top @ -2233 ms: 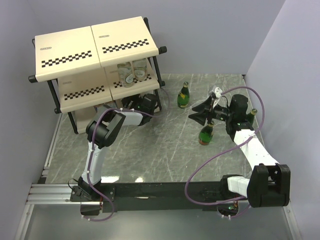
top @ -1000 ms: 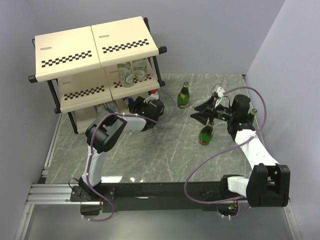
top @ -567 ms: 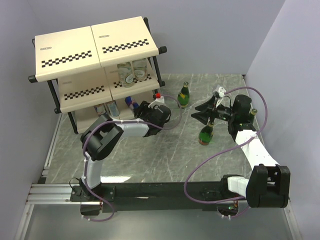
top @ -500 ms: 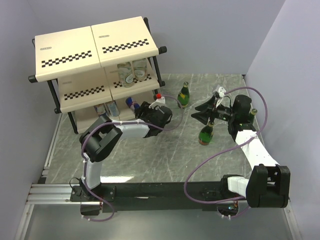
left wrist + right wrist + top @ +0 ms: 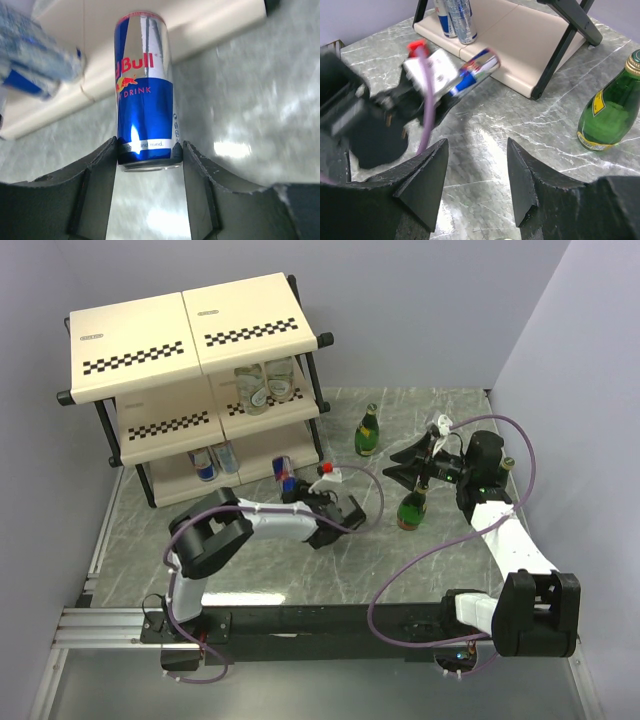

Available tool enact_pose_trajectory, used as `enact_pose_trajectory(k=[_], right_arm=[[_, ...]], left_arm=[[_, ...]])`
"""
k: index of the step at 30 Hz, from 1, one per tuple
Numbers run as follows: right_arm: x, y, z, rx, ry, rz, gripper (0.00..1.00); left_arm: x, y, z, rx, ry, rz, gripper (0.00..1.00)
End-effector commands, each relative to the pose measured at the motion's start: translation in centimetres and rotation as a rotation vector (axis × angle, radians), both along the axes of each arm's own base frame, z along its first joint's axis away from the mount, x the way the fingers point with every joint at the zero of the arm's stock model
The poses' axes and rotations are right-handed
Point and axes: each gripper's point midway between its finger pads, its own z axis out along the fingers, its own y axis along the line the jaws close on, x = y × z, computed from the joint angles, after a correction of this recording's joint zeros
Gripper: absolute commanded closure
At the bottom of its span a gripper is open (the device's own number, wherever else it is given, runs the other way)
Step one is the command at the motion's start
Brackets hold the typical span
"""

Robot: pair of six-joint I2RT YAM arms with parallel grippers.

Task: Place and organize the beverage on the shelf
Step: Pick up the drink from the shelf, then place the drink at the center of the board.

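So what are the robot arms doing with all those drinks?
The left gripper is holding a blue-silver can just in front of the shelf's bottom tier, where two more cans already stand. Two clear bottles sit on the middle tier. The right gripper is open and empty, near the green bottles standing on the table.

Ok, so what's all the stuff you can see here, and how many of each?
shelf: 1, cream with checkered strips, far left of the table.
clear bottles: 2, see-through, middle tier.
cans: 3, blue and silver; two on the bottom tier, one can in the left pincer.
green bottles: 3, gold caps; one right of the shelf, one near the right pincer, one mostly hidden behind the right arm.
table: 1, grey marble.
left pincer: 1, black, shut on the can.
right pincer: 1, black, open.
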Motion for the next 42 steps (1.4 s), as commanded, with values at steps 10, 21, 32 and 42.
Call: enact_pose_trajectory(k=[10, 21, 32, 42], right_arm=[[-0.4, -0.4, 1.6, -0.002, -0.069, 0.009, 0.43], [-0.3, -0.7, 1.5, -0.002, -0.064, -0.001, 0.43], [-0.1, -1.3, 1.4, -0.001, -0.062, -0.014, 0.43], [-0.5, -1.2, 0.9, 0.004, -0.037, 0.013, 0.43]], left_arm=[[-5.9, 0.4, -2.0, -0.036, -0.079, 0.127, 0.37], [-7.9, -1.0, -0.8, -0.162, -0.046, 0.101, 0.10], [-9.6, -3.4, 2.5, -0.581, 0.106, -0.019, 0.01], [-9.4, -0.9, 4.9, -1.028, 0.237, -0.103, 0.01]])
